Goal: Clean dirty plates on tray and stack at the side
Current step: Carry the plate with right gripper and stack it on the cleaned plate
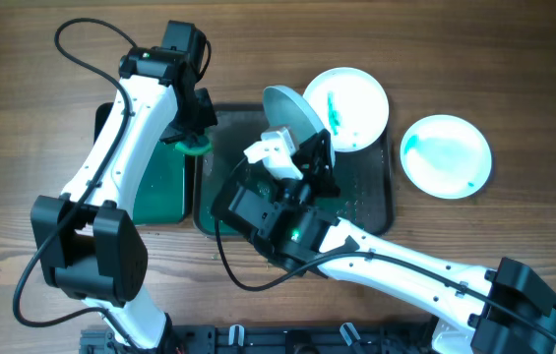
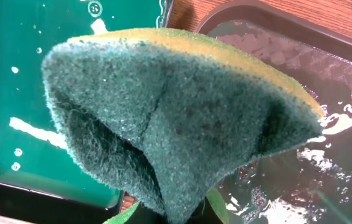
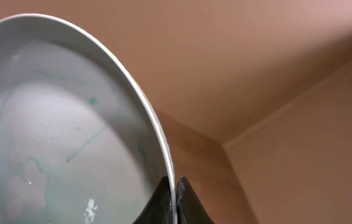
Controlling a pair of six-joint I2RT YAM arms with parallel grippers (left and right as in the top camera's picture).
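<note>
**A rim pinch on a wet plate is the weak point**

On the surface (image 1: 41, 59) the dark tray (image 1: 371, 187) sits mid-way, nearer the far edge, and holds water. The green basin (image 1: 164, 187) lies just beside it toward the left edge.

We judge the held plate (image 1: 290, 110) most at risk. It stands tilted over the tray, green streaks on its face, and the right gripper (image 3: 174, 194) pinches only its rim. A firm push from the sponge (image 2: 176, 118) could swing or slip it down onto the tray.

The tray plate (image 1: 348, 106), at the tray's far right corner, is near enough to be struck. The side plate (image 1: 445, 155), toward the right edge, also shows green, so stacking now would trap dirt.

The left gripper (image 1: 195, 136) is clamped on the folded sponge between basin and tray. We think the sponge could twist in that hold.
</note>
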